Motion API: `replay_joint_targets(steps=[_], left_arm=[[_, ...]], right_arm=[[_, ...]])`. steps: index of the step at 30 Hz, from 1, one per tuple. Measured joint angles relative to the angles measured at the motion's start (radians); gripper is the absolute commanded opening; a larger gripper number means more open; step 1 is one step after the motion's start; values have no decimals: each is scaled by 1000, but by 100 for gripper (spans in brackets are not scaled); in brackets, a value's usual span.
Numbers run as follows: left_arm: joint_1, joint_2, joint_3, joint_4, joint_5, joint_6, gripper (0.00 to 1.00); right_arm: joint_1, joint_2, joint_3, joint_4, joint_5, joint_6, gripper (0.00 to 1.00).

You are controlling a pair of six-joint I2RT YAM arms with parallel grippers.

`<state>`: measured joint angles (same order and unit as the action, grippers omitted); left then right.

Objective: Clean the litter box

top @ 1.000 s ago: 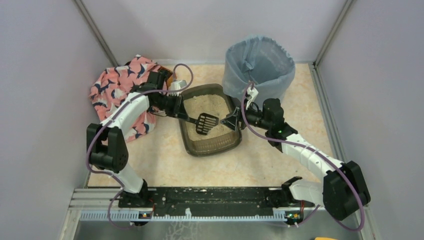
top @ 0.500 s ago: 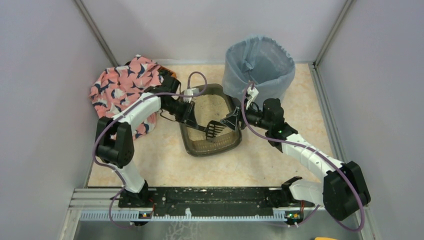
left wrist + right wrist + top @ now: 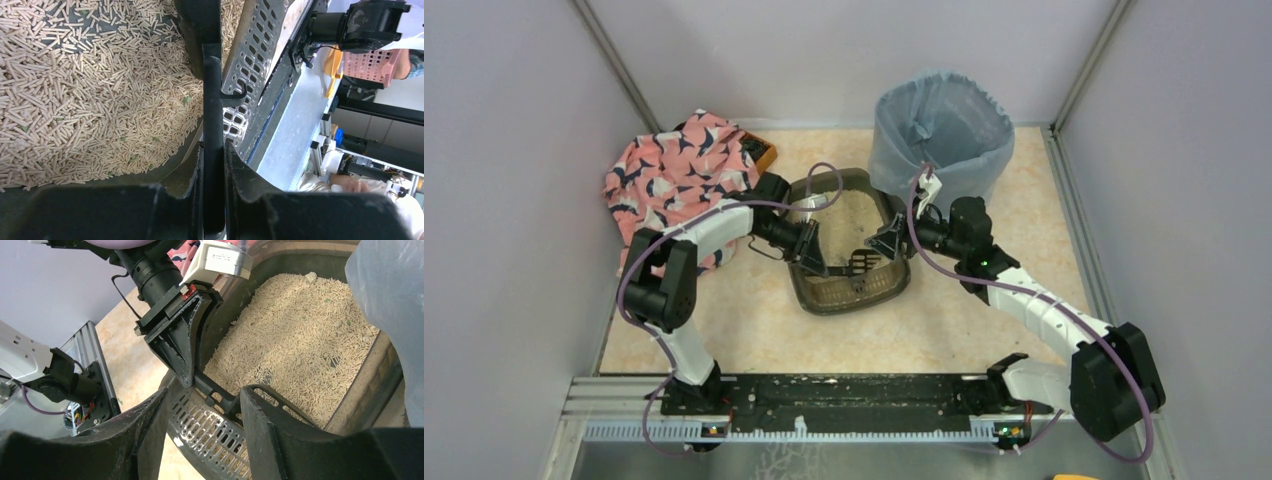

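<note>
**Both arms at the litter box [image 3: 849,292], scoop [image 3: 212,100] low inside**

Mid-table [image 3: 754,330], between the two arms: the litter box, dark grey-brown, long side pointing away from the bases. Beige pellets [image 3: 75,90] across its floor, a perforated wall [image 3: 205,435] at the near end. Just behind its far right corner, the round bin [image 3: 944,165] with the blue-grey liner, touching or almost touching the tray; hard to tell which from above. Off to the far left, a pink patterned cloth [image 3: 674,175], apart from the box.

Reaching in over the box's left rim: the left gripper [image 3: 213,152]. Tight pinch by its jaws on the thin black handle of the scoop, no gap visible on either side of the handle. Scoop head low at the near end of the box, close to the perforated wall, over the pellets. No telling whether anything lies in it.

At the middle of the box's right rim: the right gripper [image 3: 204,395]. Jaws well apart, both fingers in the air above the box, the scoop's handle crossing the gap beyond them. The fingers are clear of the tray.
</note>
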<state>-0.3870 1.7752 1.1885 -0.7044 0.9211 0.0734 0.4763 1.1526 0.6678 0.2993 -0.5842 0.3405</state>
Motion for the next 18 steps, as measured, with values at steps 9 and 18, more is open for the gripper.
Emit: replay_joint_targets(steps=[9, 18], left_arm=[[5, 0, -45, 61, 45, -39, 0], [90, -14, -56, 62, 20, -77, 0]], right_arm=[[0, -1, 0, 0, 1, 0, 54], [0, -1, 0, 0, 7, 0, 54]])
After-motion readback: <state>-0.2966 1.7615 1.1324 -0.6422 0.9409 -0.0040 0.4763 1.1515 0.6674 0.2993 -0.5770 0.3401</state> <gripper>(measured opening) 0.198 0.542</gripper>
